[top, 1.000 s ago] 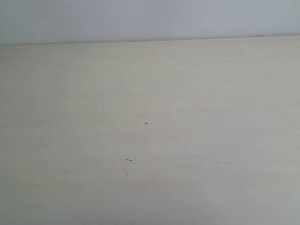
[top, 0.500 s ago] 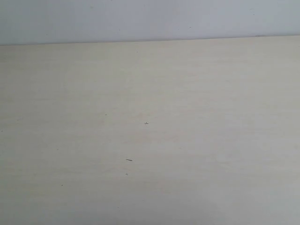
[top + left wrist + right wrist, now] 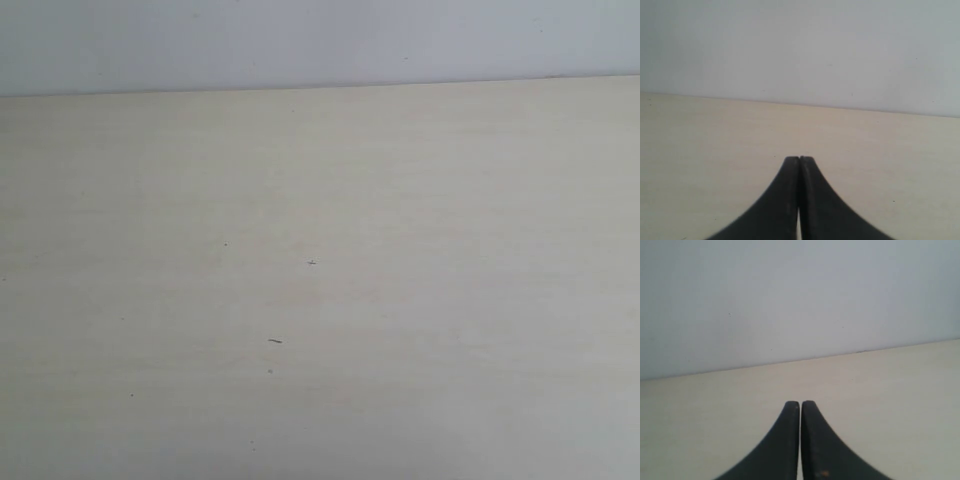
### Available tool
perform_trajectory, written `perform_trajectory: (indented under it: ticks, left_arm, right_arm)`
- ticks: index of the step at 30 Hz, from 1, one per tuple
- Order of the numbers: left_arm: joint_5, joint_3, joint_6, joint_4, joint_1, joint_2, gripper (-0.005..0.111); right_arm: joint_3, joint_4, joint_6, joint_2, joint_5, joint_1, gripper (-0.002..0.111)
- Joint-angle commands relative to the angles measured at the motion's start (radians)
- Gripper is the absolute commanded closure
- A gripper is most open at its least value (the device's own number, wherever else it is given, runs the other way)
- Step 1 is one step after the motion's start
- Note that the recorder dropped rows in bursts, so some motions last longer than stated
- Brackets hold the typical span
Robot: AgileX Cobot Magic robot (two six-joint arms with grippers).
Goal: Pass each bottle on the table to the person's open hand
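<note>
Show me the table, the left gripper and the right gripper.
table (image 3: pixel 450 300), exterior view, bare top.
left gripper (image 3: pixel 799 159), left wrist view, between shut fingertips.
right gripper (image 3: pixel 800 403), right wrist view, between shut fingertips.

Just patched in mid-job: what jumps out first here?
The pale beige matte tabletop fills the exterior view, bare but for tiny dark specks near its middle. The black left pincer and black right pincer are shut, holding nothing, in their wrist views. No bottle is visible.

Matte, smooth pale beige table (image 3: pixel 420 300); matte grey-white wall (image 3: pixel 300 40) behind.
</note>
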Motion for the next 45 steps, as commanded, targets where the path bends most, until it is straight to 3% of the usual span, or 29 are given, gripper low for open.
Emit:
perform_trajectory:
  ticks: [1,45]
  left_arm:
    - [-0.003,0.004,-0.007,-0.009,0.000,-0.007,0.107]
    - [-0.003,0.004,-0.007,-0.009,0.000,-0.007,0.107]
  right_arm:
    - [0.005,-0.050,-0.043,-0.006,-0.006,-0.006,0.106]
    - [0.005,-0.048,-0.050,-0.006,0.032,-0.006,0.106]
